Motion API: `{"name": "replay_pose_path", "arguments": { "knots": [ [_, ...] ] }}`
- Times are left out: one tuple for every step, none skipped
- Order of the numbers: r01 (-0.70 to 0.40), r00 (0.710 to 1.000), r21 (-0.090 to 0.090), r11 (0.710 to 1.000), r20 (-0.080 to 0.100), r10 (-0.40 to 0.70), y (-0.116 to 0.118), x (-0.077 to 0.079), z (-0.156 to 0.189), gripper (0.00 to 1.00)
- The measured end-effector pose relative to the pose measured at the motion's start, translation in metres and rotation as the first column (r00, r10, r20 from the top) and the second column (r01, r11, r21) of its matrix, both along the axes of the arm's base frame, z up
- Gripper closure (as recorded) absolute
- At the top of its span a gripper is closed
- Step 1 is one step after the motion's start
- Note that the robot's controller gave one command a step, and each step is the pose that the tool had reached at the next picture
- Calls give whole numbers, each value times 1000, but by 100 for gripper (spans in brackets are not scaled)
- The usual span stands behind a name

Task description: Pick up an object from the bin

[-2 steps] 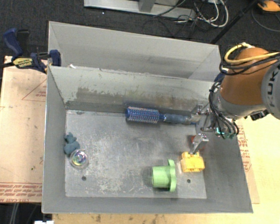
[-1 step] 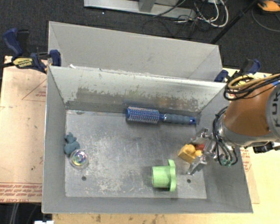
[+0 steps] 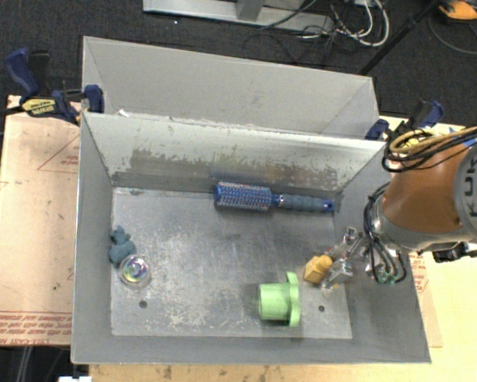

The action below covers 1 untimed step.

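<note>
Far to the gripper's left lie a blue-grey lump (image 3: pixel 120 246) and a shiny ball (image 3: pixel 135 272). A blue hairbrush (image 3: pixel 259 199) lies above and left of it, along the back of the bin (image 3: pixel 217 243). A green spool (image 3: pixel 279 302) sits below and left, close by. A small yellow-orange block (image 3: pixel 318 269) lies just beside the gripper (image 3: pixel 342 267), on its left edge. The gripper hangs low from the arm (image 3: pixel 426 200); whether it is open or closed I cannot tell.

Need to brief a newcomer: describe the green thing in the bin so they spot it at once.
In the grey metal bin, look along the wall nearest the camera, right of middle. The green thing lies there, a short cylinder with a wider flange. It is bulkier than the small tan piece beside the pincer, and the only green item.
</note>
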State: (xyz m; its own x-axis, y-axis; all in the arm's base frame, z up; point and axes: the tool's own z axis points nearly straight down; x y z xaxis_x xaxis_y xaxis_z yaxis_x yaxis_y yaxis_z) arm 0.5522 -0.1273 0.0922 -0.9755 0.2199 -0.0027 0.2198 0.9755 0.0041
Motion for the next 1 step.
{"name": "replay_pose_path", "arguments": {
  "knots": [
    [19,1000,-5,1000,8,-19,-7,-4,139,100]
  ]
}}
